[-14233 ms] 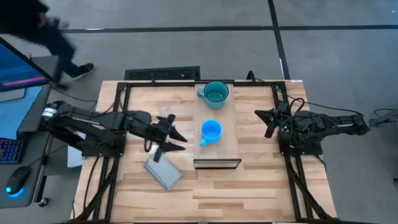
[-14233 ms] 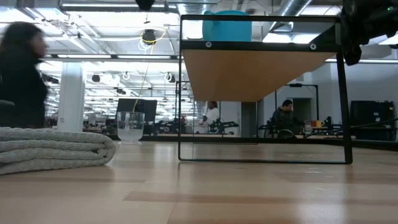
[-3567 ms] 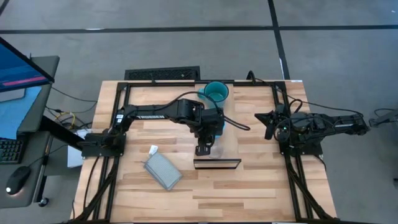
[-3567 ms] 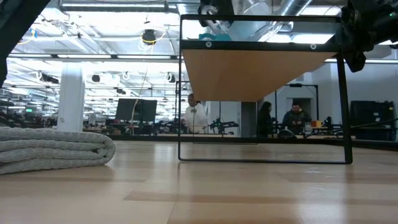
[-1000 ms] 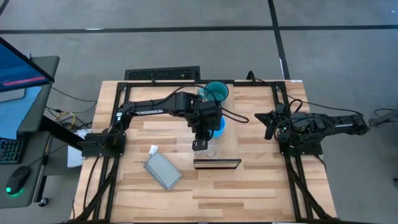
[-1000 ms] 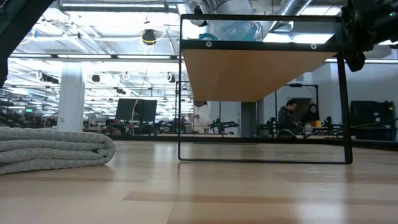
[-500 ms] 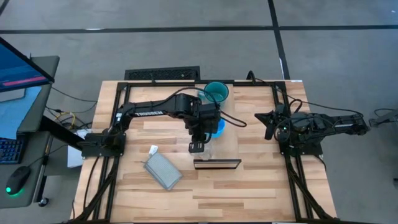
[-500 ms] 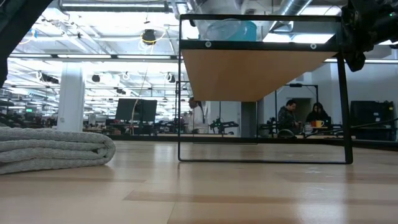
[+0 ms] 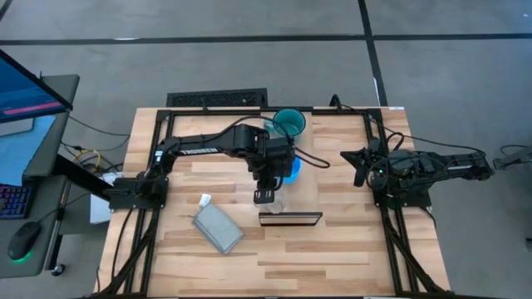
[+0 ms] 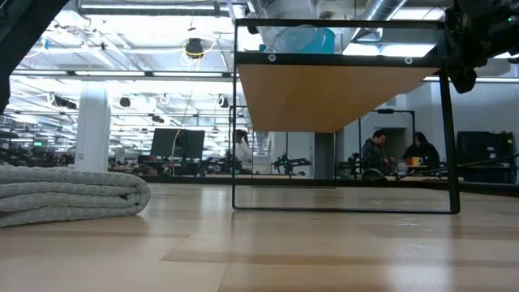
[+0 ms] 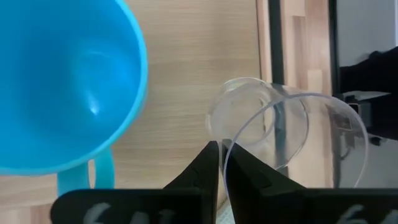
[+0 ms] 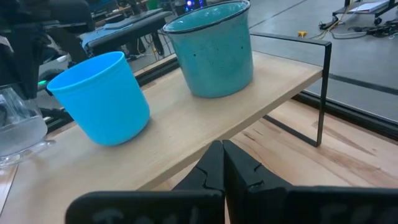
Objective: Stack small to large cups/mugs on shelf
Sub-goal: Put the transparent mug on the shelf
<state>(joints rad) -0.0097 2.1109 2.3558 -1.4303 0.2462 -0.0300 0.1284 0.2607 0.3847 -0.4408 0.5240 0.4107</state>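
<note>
Pale slatted tabletop carries the raised shelf at its middle, a long narrow platform running from the far edge toward the near side, ending in a dark front edge. On it the teal mug stands at the far end and the blue mug at about the middle; the clear glass cup hangs nearer the front edge, just beside the blue mug. The left gripper hangs over the shelf's left side with its two fingers pinched together on the glass cup's rim, one inside, one outside. From the right wrist view the three appear in a row: glass, blue, teal, with bare plank between each. The right gripper waits off to the shelf's right, above the table, fingers pressed together on nothing. A folded grey towel lies on the table left of the shelf's front end, well apart from it
</note>
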